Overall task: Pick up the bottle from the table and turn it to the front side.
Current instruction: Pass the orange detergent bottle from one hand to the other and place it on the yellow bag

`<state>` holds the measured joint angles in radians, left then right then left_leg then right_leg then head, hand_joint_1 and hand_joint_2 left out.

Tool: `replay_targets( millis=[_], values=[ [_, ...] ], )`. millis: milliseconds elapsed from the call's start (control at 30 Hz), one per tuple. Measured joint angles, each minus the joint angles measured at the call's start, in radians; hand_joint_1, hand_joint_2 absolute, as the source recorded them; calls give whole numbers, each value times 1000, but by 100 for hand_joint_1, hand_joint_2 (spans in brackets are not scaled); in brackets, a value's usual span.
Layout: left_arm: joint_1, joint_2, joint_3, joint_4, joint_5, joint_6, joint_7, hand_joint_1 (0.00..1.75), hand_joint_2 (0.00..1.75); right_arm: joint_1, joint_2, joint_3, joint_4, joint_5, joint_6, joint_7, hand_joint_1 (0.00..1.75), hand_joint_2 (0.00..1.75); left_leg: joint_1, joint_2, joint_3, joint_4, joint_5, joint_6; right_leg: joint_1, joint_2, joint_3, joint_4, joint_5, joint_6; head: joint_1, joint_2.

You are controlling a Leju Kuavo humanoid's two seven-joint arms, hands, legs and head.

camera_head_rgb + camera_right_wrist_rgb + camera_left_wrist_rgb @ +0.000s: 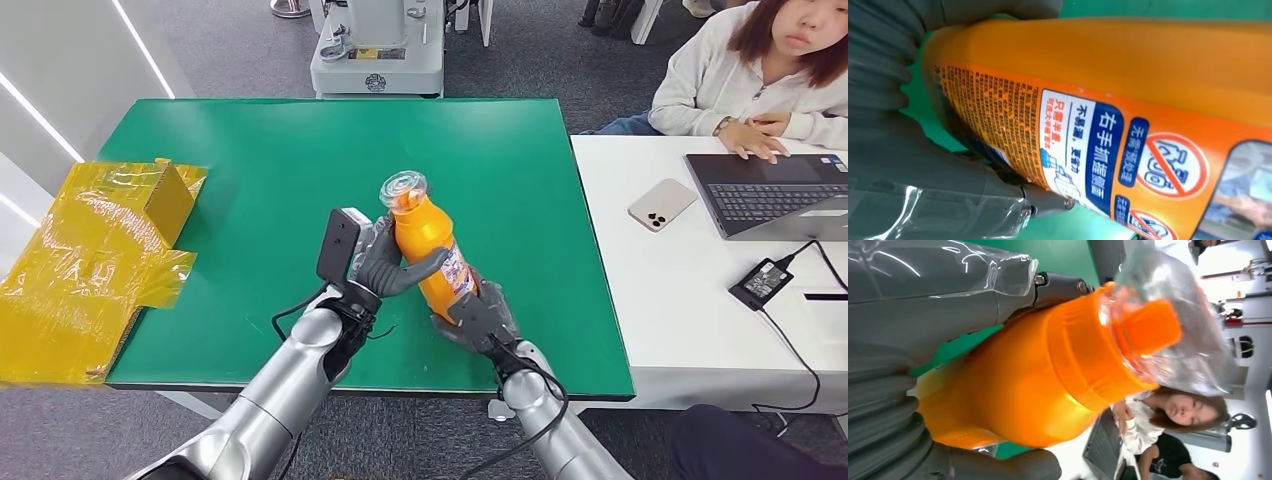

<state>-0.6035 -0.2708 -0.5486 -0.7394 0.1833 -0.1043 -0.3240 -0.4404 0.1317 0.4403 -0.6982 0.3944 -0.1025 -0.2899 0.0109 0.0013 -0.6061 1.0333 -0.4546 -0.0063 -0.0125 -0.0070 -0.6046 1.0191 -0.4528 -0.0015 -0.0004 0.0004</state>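
Big green table [250,170] in the middle, with a white desk [680,320] touching its right edge. Crinkly yellow plastic wrap with a yellow box [95,260] hanging over the left edge of the green table. Grey machine base [377,55] on the floor past the far edge. Person in a white top [740,75] sitting at the far side of the white desk, one hand by a dark laptop [775,190]. Orange bottle [432,250] lifted above the green top, about midway between the front and far edges and a bit right of the middle, leaning with its clear cap [403,187] toward the far side and its label turned to the right. Held from both sides. Left hand [385,268] wrapped around the upper half, thumb across the front, fingers closed tight on it. Right hand [478,318] gripping the bottom end from below, fingers curled around the label part. Pink phone [662,204] lying face down on the white desk near its left edge. Black power brick [763,282] with a cord near the desk's front right.
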Motion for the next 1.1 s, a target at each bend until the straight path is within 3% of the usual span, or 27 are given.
replay_targets(
  millis=[233, 300, 433, 467, 700, 933, 1033, 1100],
  values=[
    [0, 2, -4, 10, 7, -7, -1, 175, 175, 8, 0, -11, 1, 18, -2, -1, 175, 175, 0, 0, 0, 0, 0, 0, 0, 0, 0, 0, 0, 0, 0, 0],
    [0, 2, -4, 11, 16, -8, 4, 175, 175, 10, 0, -12, 1, 24, -3, -1, 166, 175, 0, 0, 0, 0, 0, 0, 0, 0, 0, 0, 0, 0, 0, 0],
    [0, 1, -4, 12, 34, -11, 9, 175, 175, 10, 0, -14, 1, 32, -10, -1, 7, 175, 0, 0, 0, 0, 0, 0, 0, 0, 0, 0, 0, 0, 0, 0],
    [0, 1, -4, 12, 36, -11, 9, 175, 175, 10, 0, -14, 1, 34, -12, 0, 0, 175, 0, 0, 0, 0, 0, 0, 0, 0, 0, 0, 0, 0, 0, 0],
    [-6, 7, -3, -15, -10, 57, -18, 175, 175, 34, 1, -23, -49, 31, -16, -5, 0, 175, 0, 0, 0, 0, 0, 0, 0, 0, 0, 0, 0, 0, 0, 0],
    [-33, 61, 60, -106, -105, 125, -7, 175, 175, 134, -10, -56, -219, 20, -15, -1, 0, 175, 0, 0, 0, 0, 0, 0, 0, 0, 0, 0, 0, 0, 0, 0],
    [-36, 85, 95, -148, -215, 187, -22, 175, 175, 188, -20, -68, -315, 13, -11, 0, 0, 175, 0, 0, 0, 0, 0, 0, 0, 0, 0, 0, 0, 0, 0, 0],
    [-39, 103, 105, -180, -368, 286, -38, 175, 175, 224, -27, -72, -381, 8, -8, 2, 0, 175, 0, 0, 0, 0, 0, 0, 0, 0, 0, 0, 0, 0, 0, 0]
  ],
)
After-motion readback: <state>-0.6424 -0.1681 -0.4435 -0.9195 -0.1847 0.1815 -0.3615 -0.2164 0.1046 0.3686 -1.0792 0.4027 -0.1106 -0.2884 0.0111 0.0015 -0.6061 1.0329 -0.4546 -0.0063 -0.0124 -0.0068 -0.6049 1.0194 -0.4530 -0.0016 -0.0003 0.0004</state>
